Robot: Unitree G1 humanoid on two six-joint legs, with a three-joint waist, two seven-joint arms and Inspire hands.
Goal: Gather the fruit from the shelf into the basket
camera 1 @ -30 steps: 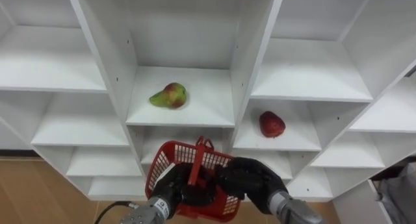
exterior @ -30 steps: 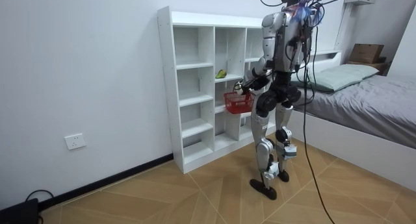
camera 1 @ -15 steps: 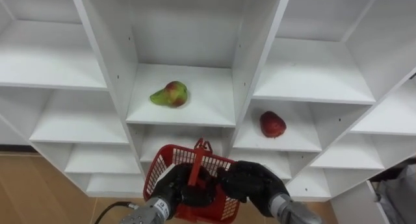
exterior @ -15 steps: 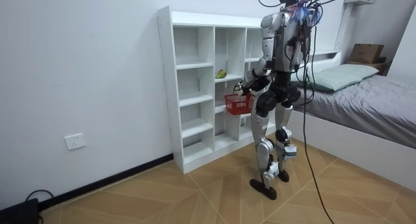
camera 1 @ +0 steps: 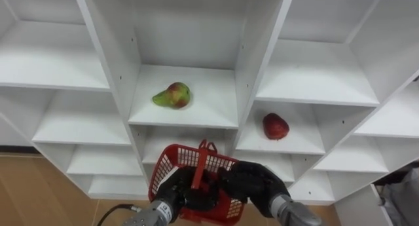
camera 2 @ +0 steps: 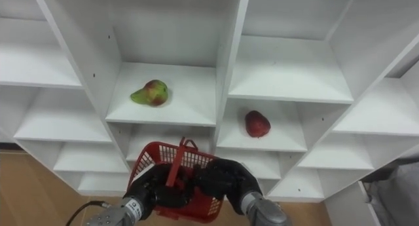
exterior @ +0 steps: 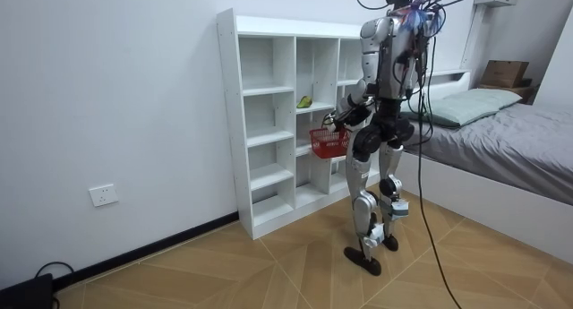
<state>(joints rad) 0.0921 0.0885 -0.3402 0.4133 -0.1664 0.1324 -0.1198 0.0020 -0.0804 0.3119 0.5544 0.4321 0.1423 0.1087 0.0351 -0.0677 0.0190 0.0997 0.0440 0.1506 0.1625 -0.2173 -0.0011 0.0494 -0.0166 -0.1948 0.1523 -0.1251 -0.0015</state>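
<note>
The pear (camera 1: 171, 95) lies left of centre on the shelf of the closet's (camera 1: 260, 49) middle compartment, its long axis along the front edge. The red fruit (camera 1: 275, 126) sits one shelf lower, in the compartment to the right. Both lie above and beyond the red basket (camera 1: 169, 162), which the left hand (camera 1: 174, 190) holds by its handle, with the right hand (camera 1: 253, 183) curled over it. The left hand is nearer the pear, and the right hand is nearer the red fruit.

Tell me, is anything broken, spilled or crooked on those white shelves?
Nothing is broken or spilled. The pear lies on its side, and the red fruit sits in the next compartment to the right, a bit lower. Only the red basket looks crooked, tipped in the left hand.
</note>
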